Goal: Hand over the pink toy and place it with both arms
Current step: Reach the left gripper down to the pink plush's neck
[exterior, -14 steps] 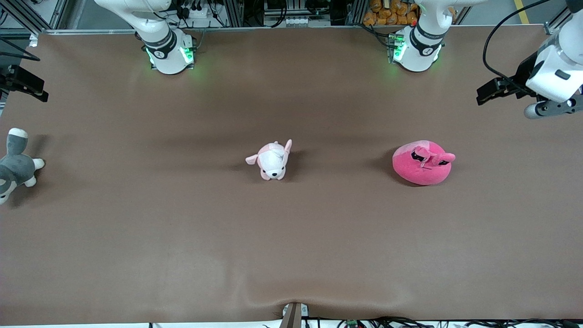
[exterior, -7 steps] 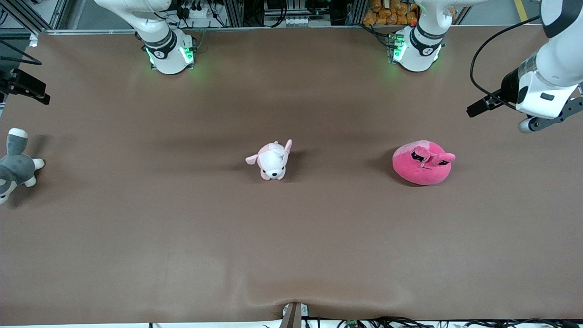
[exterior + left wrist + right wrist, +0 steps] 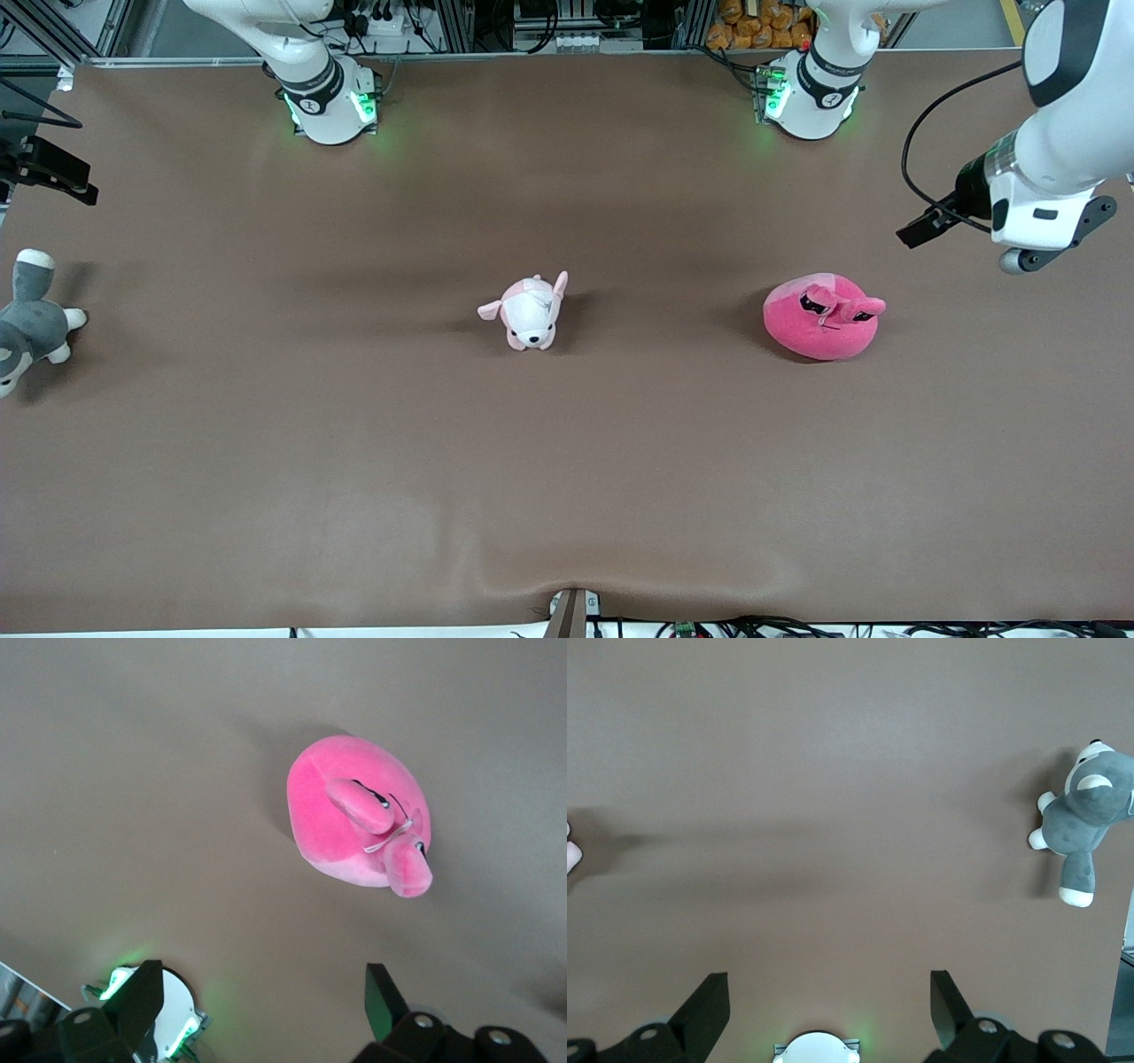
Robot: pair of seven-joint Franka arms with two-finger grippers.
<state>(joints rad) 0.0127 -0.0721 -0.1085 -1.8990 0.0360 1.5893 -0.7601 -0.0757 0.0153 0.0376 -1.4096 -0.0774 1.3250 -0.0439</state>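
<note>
The pink toy (image 3: 821, 316) is a round hot-pink plush with floppy ears, lying on the brown table toward the left arm's end. In the left wrist view the pink toy (image 3: 354, 815) lies ahead of the fingers, untouched. My left gripper (image 3: 918, 229) hangs in the air over bare table beside the toy, toward the left arm's end. The left gripper (image 3: 263, 979) is open and empty. My right gripper (image 3: 53, 173) waits over the table edge at the right arm's end. The right gripper (image 3: 826, 983) is open with nothing in it.
A small pale pink-and-white puppy plush (image 3: 529, 312) lies at mid-table. A grey-and-white plush (image 3: 31, 323) lies at the right arm's end, also in the right wrist view (image 3: 1085, 806). The arm bases (image 3: 328, 97) (image 3: 811, 93) stand along the table's back edge.
The left arm has swung down and in toward the pink toy, its gripper open throughout. The right gripper has barely shifted. No plush has moved.
</note>
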